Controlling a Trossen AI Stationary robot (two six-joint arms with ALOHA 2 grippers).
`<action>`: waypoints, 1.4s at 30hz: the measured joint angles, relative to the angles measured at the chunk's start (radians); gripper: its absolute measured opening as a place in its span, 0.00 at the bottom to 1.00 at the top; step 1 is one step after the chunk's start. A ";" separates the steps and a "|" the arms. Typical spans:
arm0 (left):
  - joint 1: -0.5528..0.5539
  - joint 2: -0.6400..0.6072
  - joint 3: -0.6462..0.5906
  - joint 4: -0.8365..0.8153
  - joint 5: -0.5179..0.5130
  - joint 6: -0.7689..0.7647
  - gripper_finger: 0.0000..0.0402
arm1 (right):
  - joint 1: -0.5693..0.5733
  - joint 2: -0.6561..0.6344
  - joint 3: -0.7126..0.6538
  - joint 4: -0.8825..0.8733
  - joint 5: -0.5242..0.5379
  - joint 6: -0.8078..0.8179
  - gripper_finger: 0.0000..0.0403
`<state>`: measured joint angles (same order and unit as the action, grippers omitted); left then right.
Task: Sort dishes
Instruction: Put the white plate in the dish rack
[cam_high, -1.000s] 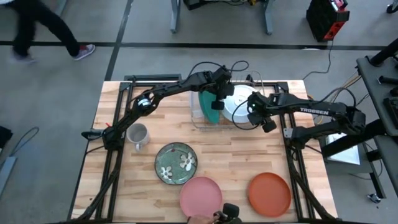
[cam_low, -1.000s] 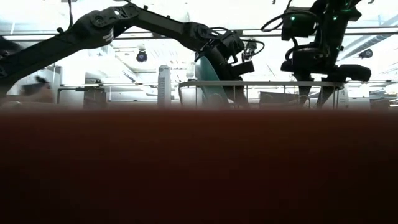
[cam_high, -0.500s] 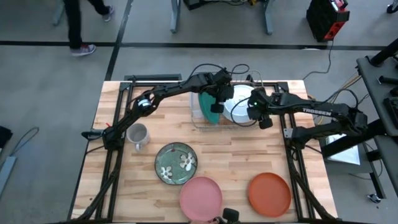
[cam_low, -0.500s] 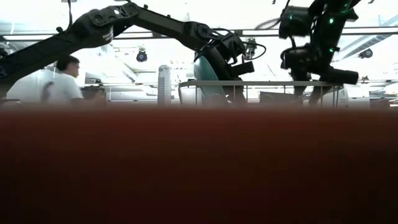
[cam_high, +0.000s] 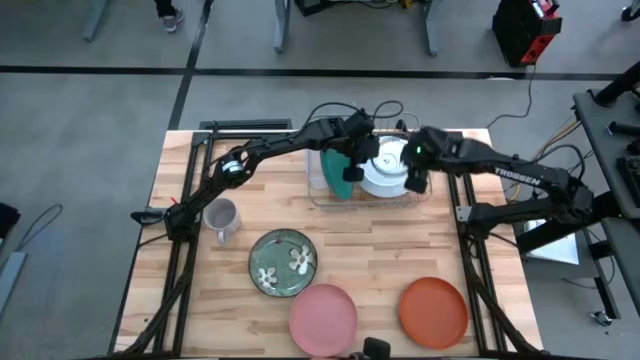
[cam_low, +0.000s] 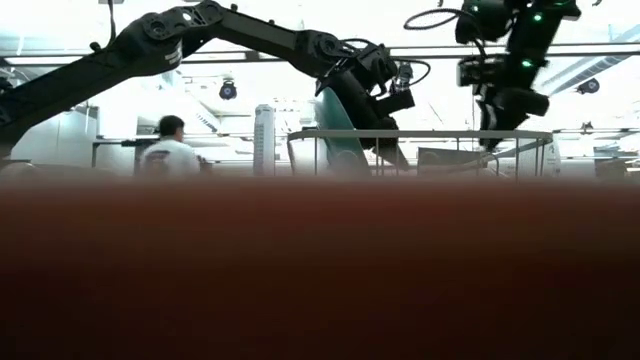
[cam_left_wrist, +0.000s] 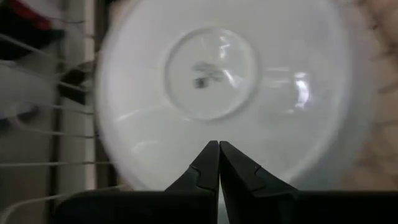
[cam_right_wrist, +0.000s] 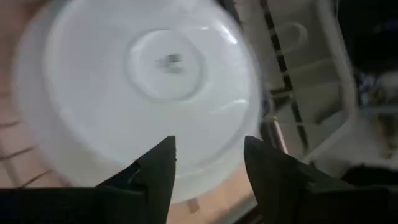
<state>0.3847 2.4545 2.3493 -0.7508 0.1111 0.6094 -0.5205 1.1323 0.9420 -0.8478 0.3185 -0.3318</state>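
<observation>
Both grippers at the wire dish rack (cam_high: 365, 180), 12 o'clock on the table. Left gripper (cam_high: 352, 170) fingers pressed together, nothing between them, beside the large teal plate (cam_high: 336, 172) standing on edge in the rack. Right gripper (cam_high: 413, 178) spread open over the white bowl (cam_high: 383, 172) (upside down, base up). Dark green flowered plate (cam_high: 283, 263) at centre, pink plate (cam_high: 323, 315) at 6, orange-red plate (cam_high: 433, 311) at 5.

Tabletop blurred out in low view; pink plate (cam_high: 323, 318) near bottom edge of high view.
</observation>
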 joint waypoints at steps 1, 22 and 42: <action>0.000 -0.004 0.000 -0.023 0.029 0.002 0.00 | -0.037 0.013 0.023 0.001 -0.022 0.004 0.42; -0.064 0.006 -0.018 -0.212 0.163 0.153 0.00 | -0.365 0.511 0.353 -0.009 -0.080 0.078 0.01; -0.096 0.032 -0.002 -0.244 -0.019 0.222 0.09 | -0.384 0.655 0.377 -0.065 -0.229 0.058 0.00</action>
<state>0.2891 2.4863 2.3478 -0.9951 0.0924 0.8318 -0.9047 1.7870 1.3191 -0.9130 0.0892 -0.2741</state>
